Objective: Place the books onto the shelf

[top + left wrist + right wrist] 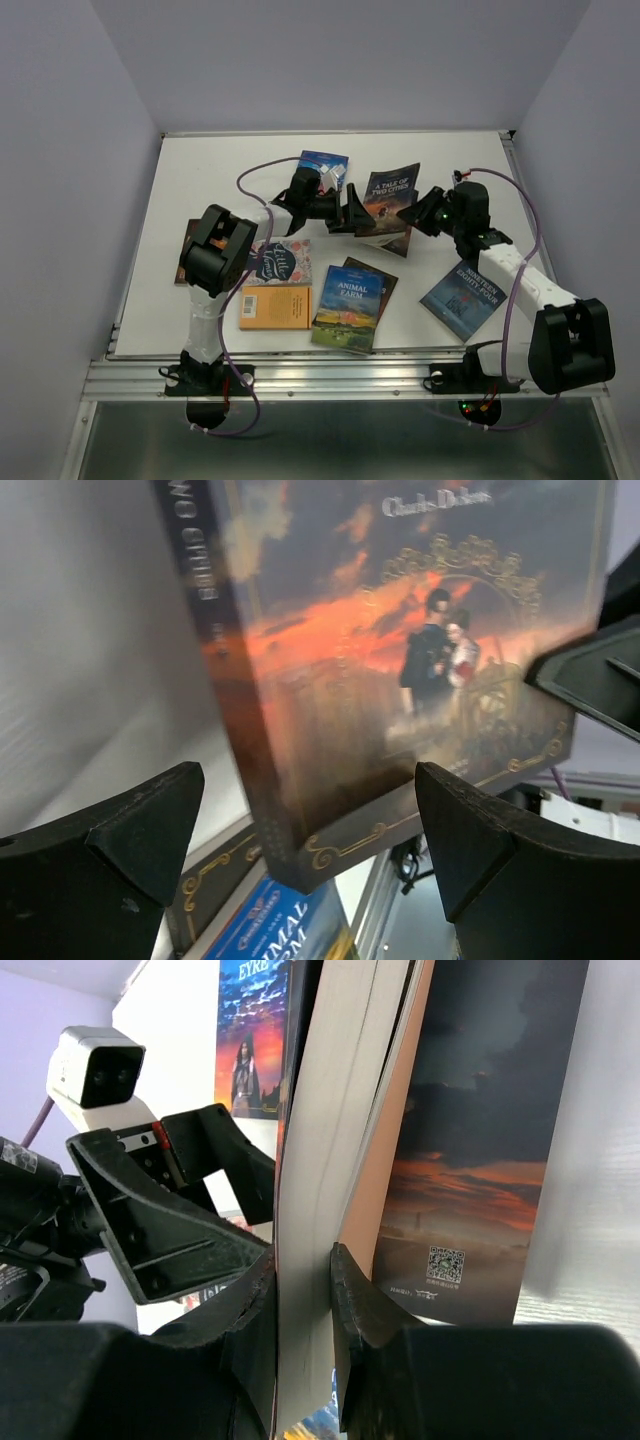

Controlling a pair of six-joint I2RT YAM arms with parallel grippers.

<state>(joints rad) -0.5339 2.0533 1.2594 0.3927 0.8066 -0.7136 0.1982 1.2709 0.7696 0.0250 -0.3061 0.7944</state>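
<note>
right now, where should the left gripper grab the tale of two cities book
Probably the lower spine corner of the Tale of Two Cities book, coming in from the left. The book is up on edge, the right gripper clamps its page edge on the far side, and that spine corner sits between the fingers of the open left gripper.

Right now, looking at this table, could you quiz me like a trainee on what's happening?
1. True or false: the right fingers are clamped on the Tale of Two Cities book.
2. The left fingers are: A) shut on that book, B) open on either side of it, C) out of view.
3. Which title lies flat nearest the right arm's base?
Key: 1 true; 2 B; 3 Nineteen Eighty-Four.
</note>
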